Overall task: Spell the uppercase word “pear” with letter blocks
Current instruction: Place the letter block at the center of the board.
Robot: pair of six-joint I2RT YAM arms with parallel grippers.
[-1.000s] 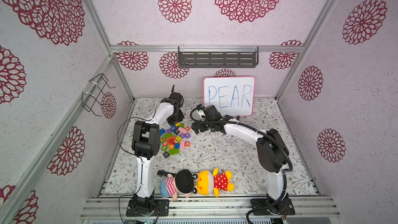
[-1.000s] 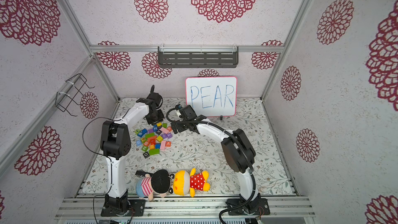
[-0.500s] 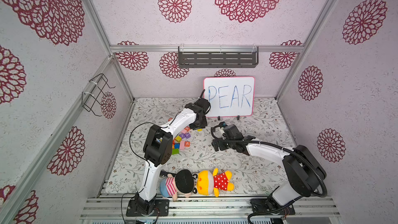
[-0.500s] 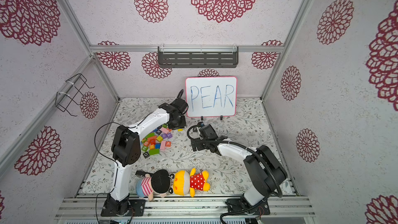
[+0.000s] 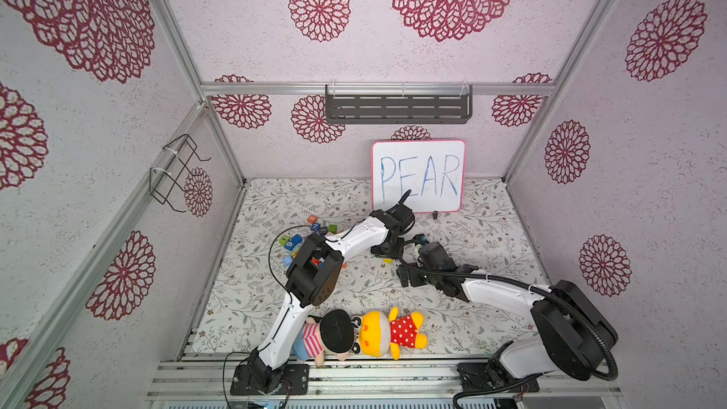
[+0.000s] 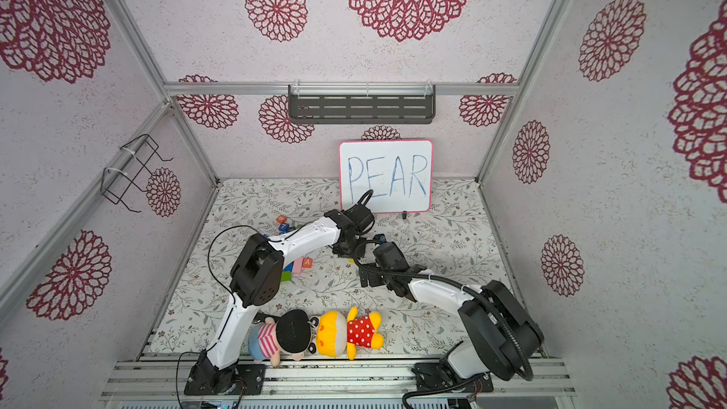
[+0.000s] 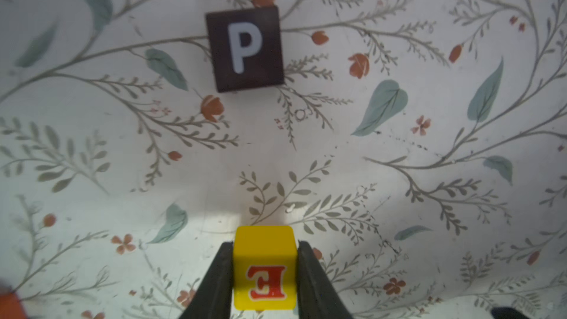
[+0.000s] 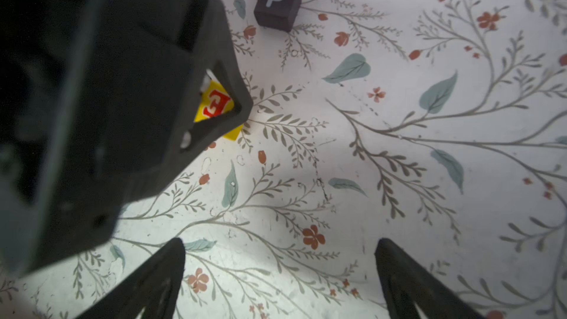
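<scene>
My left gripper [image 7: 264, 244] is shut on the yellow block with a red E [image 7: 264, 266] and holds it low over the flowered table. The black block with a white P [image 7: 244, 49] lies apart from it on the table. The right wrist view shows the same P block [image 8: 277, 4], and the yellow E block [image 8: 214, 104] shows through the frame of the left gripper. My right gripper [image 8: 280, 240] is open over bare table, with nothing between its fingers. An orange-red A block [image 6: 307, 263] lies beside the left arm. The R block is not visible.
A pile of coloured blocks [image 5: 299, 241] lies partly under the left arm. The whiteboard reading PEAR [image 5: 419, 177] leans against the back wall. Two plush dolls [image 5: 366, 334] lie at the front edge. A dark shelf [image 5: 398, 106] and a wire rack [image 5: 173, 171] hang on the walls.
My left arm has swung right, from the block pile to the middle of the table below the whiteboard. My right arm has drawn back from the pile toward the front right.
</scene>
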